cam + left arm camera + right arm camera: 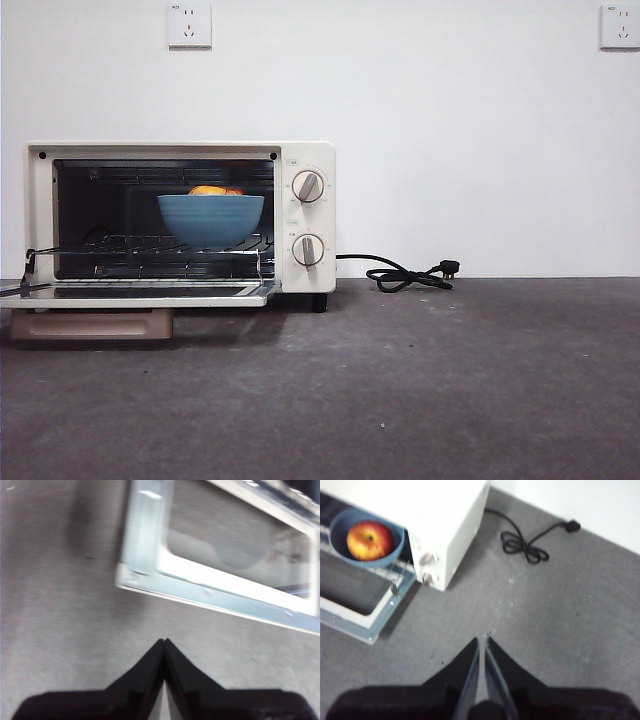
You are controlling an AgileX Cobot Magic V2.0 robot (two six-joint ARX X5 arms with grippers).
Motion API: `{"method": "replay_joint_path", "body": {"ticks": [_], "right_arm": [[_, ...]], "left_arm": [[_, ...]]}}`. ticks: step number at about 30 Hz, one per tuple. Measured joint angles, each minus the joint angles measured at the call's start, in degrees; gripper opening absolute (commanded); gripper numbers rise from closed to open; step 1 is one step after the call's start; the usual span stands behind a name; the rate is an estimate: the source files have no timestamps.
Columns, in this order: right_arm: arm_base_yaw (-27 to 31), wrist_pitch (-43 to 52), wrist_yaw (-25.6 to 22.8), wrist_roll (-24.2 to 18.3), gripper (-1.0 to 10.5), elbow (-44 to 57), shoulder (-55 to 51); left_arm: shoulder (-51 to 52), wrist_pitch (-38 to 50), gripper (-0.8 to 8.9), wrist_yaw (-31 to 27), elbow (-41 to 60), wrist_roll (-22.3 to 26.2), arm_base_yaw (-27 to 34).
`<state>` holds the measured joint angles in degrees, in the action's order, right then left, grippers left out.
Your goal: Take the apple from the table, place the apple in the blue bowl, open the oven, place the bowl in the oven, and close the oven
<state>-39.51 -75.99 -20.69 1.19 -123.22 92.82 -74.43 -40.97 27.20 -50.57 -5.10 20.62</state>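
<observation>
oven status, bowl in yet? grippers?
Left gripper shut, empty, above the table by the open door. Right gripper shut, empty, clear of the oven. Blue bowl with apple on the rack; door still down.

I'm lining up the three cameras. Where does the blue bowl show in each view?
Front view: blue bowl on the rack inside the open oven.
Left wrist view: not in it; only the lowered oven door.
Right wrist view: blue bowl, apple inside.
Shared landmark: the open oven door.
</observation>
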Motion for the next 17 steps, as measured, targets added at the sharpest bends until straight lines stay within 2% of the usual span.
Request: {"method": "replay_joint_path", "body": {"ticks": [9, 14, 17], "right_arm": [[0.31, 14.47, 0.63, -1.22, 0.3, 29.77, -19.76], [2.49, 15.65, 1.84, -2.45, 0.3, 43.01, -28.11], [4.61, 15.56, 4.33, -2.54, 0.3, 49.72, -34.36]], "left_arm": [[-9.31, 3.19, -0.09, 0.9, 0.0, 0.0, 0.44], [-13.97, 4.81, -0.09, 0.92, 0.0, 0.0, 0.48], [-16.9, 7.45, -0.09, 1.97, 0.0, -0.37, 0.63]]}}
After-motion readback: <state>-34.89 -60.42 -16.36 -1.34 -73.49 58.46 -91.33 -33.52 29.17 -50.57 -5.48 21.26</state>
